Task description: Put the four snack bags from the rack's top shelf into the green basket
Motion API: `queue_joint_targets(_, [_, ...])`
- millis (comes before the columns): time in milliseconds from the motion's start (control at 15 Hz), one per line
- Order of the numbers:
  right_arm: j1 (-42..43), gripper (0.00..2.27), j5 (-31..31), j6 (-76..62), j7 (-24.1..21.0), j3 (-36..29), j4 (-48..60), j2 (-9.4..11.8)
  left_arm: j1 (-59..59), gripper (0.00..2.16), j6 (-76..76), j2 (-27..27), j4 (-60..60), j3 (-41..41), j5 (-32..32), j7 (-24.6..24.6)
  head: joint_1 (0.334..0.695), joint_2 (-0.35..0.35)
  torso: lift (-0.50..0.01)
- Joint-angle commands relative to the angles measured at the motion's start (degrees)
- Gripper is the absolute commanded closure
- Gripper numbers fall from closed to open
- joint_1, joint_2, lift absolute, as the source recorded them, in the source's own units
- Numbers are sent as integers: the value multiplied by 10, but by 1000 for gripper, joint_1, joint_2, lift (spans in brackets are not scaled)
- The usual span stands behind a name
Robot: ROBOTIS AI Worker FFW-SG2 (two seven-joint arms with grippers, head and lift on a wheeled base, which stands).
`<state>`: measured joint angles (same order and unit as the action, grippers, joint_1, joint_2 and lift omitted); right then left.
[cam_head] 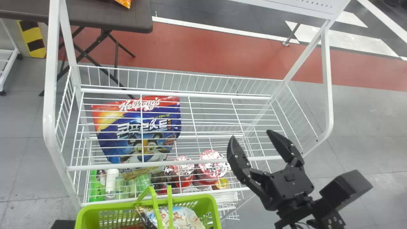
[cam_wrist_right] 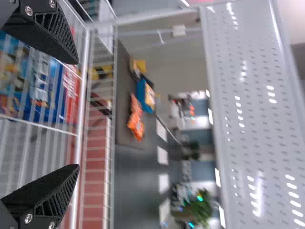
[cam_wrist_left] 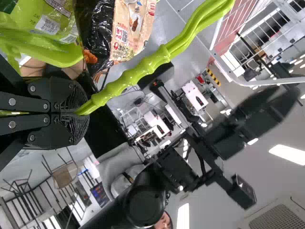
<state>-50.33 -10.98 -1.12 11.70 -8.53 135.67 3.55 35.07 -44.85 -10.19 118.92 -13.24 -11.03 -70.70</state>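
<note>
Over the right end of the rack's top shelf (cam_head: 219, 94), my right gripper (cam_head: 251, 135) stands open, nothing between its fingers; the right wrist view shows the same gripper (cam_wrist_right: 76, 114) spread wide. Snack bags (cam_head: 178, 218) lie inside the green basket (cam_head: 208, 203) at the bottom edge, in front of the rack. In the left wrist view my left gripper (cam_wrist_left: 78, 114) is shut on the basket's green handle (cam_wrist_left: 147, 62), with a peach-coloured bag (cam_wrist_left: 133, 28) and green packaging (cam_wrist_left: 55, 21) nearby.
Beneath the top shelf's wires lie a large blue-and-red cereal bag (cam_head: 138, 127) and, lower, foil-topped red containers (cam_head: 211, 165) and bottles. White posts (cam_head: 49, 95) frame the rack. Behind stands a dark table (cam_head: 111, 16) with an orange bag (cam_head: 124, 2). A perforated white panel (cam_wrist_right: 252, 114) spans the rack's top.
</note>
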Motion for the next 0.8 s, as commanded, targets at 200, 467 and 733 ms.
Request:
queue_joint_targets(200, [-14,26,25,86,-31,47,58,-5,3,1696,-3,-4,6,-6,13,5,695,-350,0])
queue_joint_targets(467, [-16,26,25,37,-33,43,50,-7,4,1696,-1,-4,8,-3,10,1,695,-350,0])
queue_joint_targets(733, [-18,29,27,28,-33,43,46,-6,4,1696,-1,-4,8,-4,10,2,695,-350,0])
